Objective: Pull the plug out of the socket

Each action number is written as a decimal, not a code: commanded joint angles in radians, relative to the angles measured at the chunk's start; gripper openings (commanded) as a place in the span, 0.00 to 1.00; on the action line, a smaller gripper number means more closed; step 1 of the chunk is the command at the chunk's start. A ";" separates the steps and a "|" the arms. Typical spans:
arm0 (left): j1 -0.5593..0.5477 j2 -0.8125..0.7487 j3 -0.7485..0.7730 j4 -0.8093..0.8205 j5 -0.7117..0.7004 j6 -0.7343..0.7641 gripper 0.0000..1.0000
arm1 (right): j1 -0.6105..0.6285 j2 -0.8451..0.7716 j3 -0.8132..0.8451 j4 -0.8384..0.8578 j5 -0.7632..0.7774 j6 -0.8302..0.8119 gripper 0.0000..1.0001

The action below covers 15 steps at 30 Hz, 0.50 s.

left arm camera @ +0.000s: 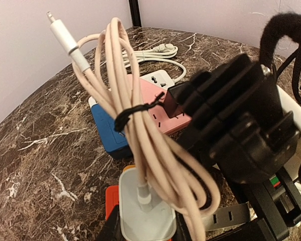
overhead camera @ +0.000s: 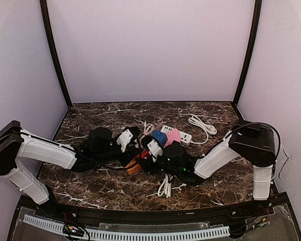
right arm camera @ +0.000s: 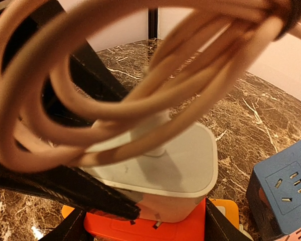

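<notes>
A white plug (right arm camera: pixel 155 170) sits in a red socket block (right arm camera: pixel 155 228), and its metal prongs just show at the seam. A bundled beige cable (left arm camera: pixel 140 135) rises from the plug (left arm camera: pixel 143 211). My left gripper (left arm camera: pixel 145 228) is shut on the plug's sides, and one of its black fingers (right arm camera: pixel 90 193) crosses the plug in the right wrist view. My right gripper (right arm camera: pixel 148 231) is shut on the red socket block, one finger on each side. In the top view both grippers meet at mid-table over the socket block (overhead camera: pixel 134 166), and the plug is hidden there.
A blue socket cube (overhead camera: pixel 159 136), a pink one (overhead camera: pixel 172 136) and a white power strip (overhead camera: pixel 183 136) with its coiled cord (overhead camera: pixel 203 125) lie just behind. A white cord bundle (overhead camera: pixel 164 187) lies near the front edge. Purple walls enclose the table.
</notes>
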 commanded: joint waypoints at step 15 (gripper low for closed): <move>-0.005 -0.072 -0.071 0.291 0.092 -0.055 0.03 | -0.016 0.049 -0.007 -0.065 0.029 0.033 0.25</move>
